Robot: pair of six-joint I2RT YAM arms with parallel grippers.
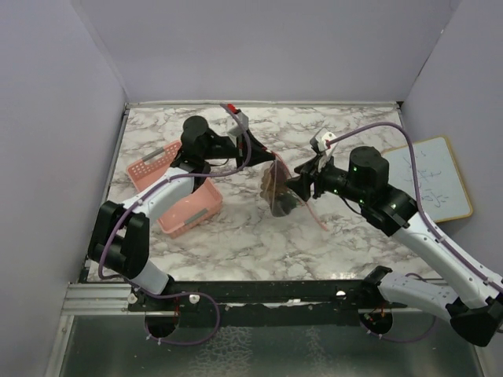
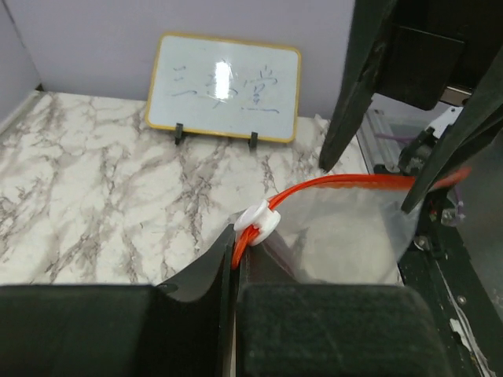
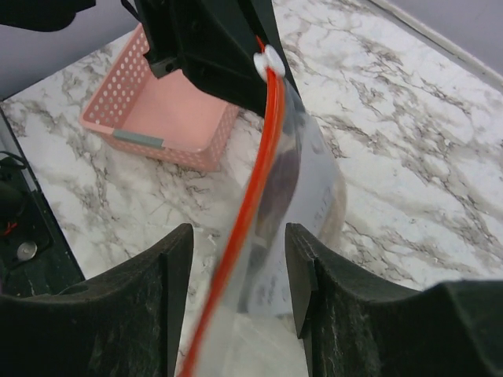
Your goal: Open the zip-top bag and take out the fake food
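Observation:
The clear zip-top bag [image 1: 280,192] hangs above the table between my two grippers. Its orange-red zip strip [image 3: 253,192] runs from the white slider [image 2: 258,222] down toward the right. My left gripper [image 1: 255,148] is shut on the strip just behind the slider, as the left wrist view [image 2: 234,263] shows. My right gripper [image 1: 299,186] is open, and its fingers straddle the bag's strip and wall without touching them [image 3: 236,290]. The fake food [image 1: 273,186] sits inside the bag as a golden-brown clump with a dark round shape [image 3: 284,177] below.
A pink plastic basket [image 1: 177,196] lies on the marble table to the left, under my left arm; it also shows in the right wrist view [image 3: 157,118]. A small whiteboard [image 1: 436,177] leans against the right wall. Walls enclose the table on three sides.

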